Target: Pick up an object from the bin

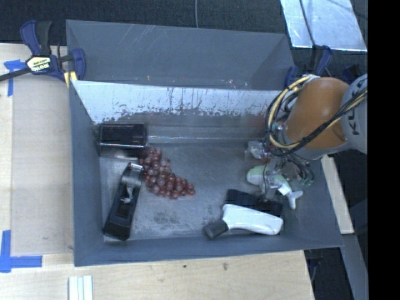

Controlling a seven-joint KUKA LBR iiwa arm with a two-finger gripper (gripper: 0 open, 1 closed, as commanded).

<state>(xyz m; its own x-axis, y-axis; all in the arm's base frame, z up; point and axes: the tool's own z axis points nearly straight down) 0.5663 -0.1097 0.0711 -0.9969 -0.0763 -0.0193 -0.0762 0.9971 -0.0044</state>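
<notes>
- Arm, under an orange cover and looped cables, in over the right rim of the bin, wrist bent down toward the floor by the right wall.
- Gripper low at the right side, about midway between back wall and front rim; spread or pressed together cannot be told, lost among cables and small parts.
- Just beside it, on its left: a small pale green-white lump on the floor near the right wall; touching or apart cannot be told.
- Just in front of the gripper: a white tool on a black base, lying along the front rim toward the front right corner, grey end pointing left.
- Left of centre: a heap of dark red grapes, well apart from the gripper.
- Back left corner: a black box against the back wall, near the top of the grapes.
- Left side, toward the front left corner: a black and grey stapler lying lengthwise, just beside the grapes.
- Grey metal floor, scuffed; sloped back wall streaked with rusty marks.
- Open floor between grapes and gripper and along the back wall; tight at the right, between wall, gripper and white tool.
</notes>
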